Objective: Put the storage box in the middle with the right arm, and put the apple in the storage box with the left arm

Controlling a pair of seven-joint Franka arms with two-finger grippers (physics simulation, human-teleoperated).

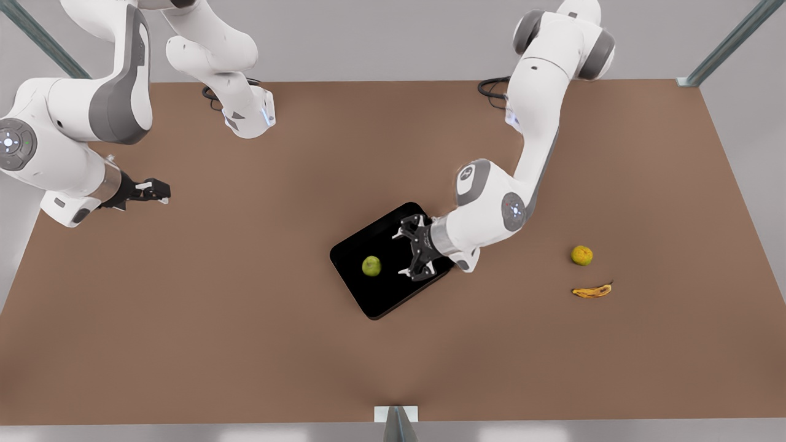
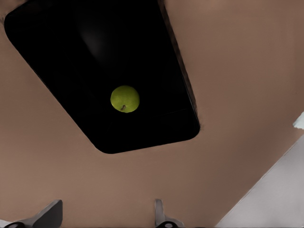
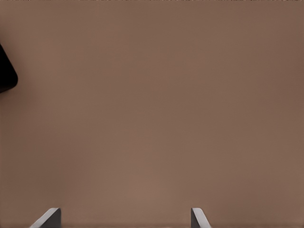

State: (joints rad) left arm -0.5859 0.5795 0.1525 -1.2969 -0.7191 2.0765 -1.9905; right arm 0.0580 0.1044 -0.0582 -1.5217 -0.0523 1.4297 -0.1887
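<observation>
Apple point(image 1: 371, 266) resting inside storage box point(image 1: 368, 294), mid-counter point(image 1: 245, 337). Left pincer point(image 1: 401, 253) spread apart, empty, at 3 o'clock of apple. Right pincer point(image 1: 163, 191) parked far at 9 o'clock, fingers apart. Advice: lift left pincer straight up, avoid nudging apple or box wall.

A broad brown tabletop point(image 1: 245, 319) with a plain matte surface spans most of the front view. Past its far edge lies a pale grey floor or wall point(image 1: 381, 37), evenly lit and without hard shadows. Grey metal struts point(image 1: 727, 46) slant in at the far corners, one on each side. At the middle of the near edge a small white bracket point(image 1: 396, 414) carries what may be another strut.
</observation>
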